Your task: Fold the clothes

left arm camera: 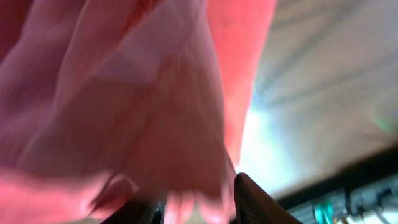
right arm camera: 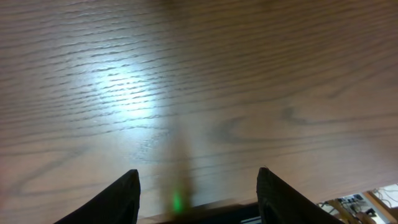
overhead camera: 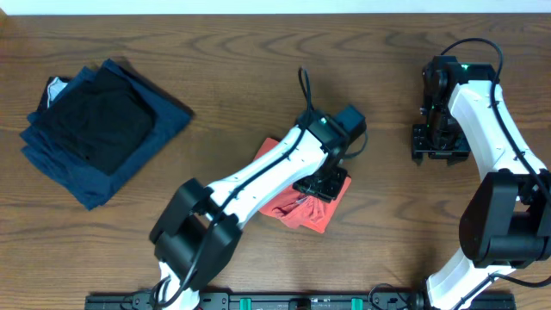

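The coral-red T-shirt (overhead camera: 312,209) lies bunched and partly folded at the middle of the table, mostly hidden under my left arm. My left gripper (overhead camera: 320,186) is above its right part, opening on a fold of the shirt. In the left wrist view the red cloth (left arm camera: 137,99) fills the left and middle of the frame and hangs between the fingers (left arm camera: 193,208); its lettering is hidden. My right gripper (overhead camera: 440,148) is open and empty over bare wood at the right; the right wrist view shows its fingers (right arm camera: 198,196) spread above the tabletop.
A stack of folded navy-blue garments (overhead camera: 129,164) with a folded black garment (overhead camera: 99,120) on top lies at the back left. The wooden table (overhead camera: 258,69) spans the view. A rail (overhead camera: 258,301) runs along the front edge.
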Controlling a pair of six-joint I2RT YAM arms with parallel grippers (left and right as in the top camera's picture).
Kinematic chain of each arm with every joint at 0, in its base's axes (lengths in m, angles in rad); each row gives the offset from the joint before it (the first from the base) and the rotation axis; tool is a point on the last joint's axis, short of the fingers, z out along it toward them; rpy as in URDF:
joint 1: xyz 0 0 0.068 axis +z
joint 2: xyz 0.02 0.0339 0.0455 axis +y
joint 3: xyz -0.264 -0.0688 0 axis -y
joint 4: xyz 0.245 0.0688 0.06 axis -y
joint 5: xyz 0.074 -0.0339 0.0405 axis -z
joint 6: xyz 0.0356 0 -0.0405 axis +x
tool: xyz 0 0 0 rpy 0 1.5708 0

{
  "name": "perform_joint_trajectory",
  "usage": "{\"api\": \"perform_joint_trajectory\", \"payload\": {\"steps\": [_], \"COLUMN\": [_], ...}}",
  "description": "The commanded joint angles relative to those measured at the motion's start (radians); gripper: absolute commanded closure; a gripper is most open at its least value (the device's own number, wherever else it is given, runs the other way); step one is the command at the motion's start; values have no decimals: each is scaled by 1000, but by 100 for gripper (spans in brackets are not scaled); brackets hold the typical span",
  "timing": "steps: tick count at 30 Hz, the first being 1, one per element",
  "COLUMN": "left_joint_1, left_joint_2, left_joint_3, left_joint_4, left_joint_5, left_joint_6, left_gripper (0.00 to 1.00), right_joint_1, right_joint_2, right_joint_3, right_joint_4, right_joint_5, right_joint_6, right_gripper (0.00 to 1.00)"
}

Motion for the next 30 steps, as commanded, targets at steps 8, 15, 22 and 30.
{"api": "perform_joint_trajectory", "payload": {"steps": [8,15,22,30], "left_joint_1": [212,417,537,544], "left_joint_2": [-335,-326,-320,-320], "left_joint_3": [210,140,-144,-427], "left_joint_4": [-75,-135,16,281], "left_joint_5": [-294,-267,-78,82], "left_joint_6": [29,-79,-77,-70], "left_gripper": [50,46,46,45], "right_joint_1": [61,253,457,603], "right_joint_2": [-25,-25,-25,-24], "right_joint_3": [-1,-1,-1,-2], "right_joint_4": [69,187,234,277], "right_joint_5": [-620,-690,-548,-441], "right_joint_6": [-393,-406,-293,-195], "right_gripper": [44,42,40,36]}}
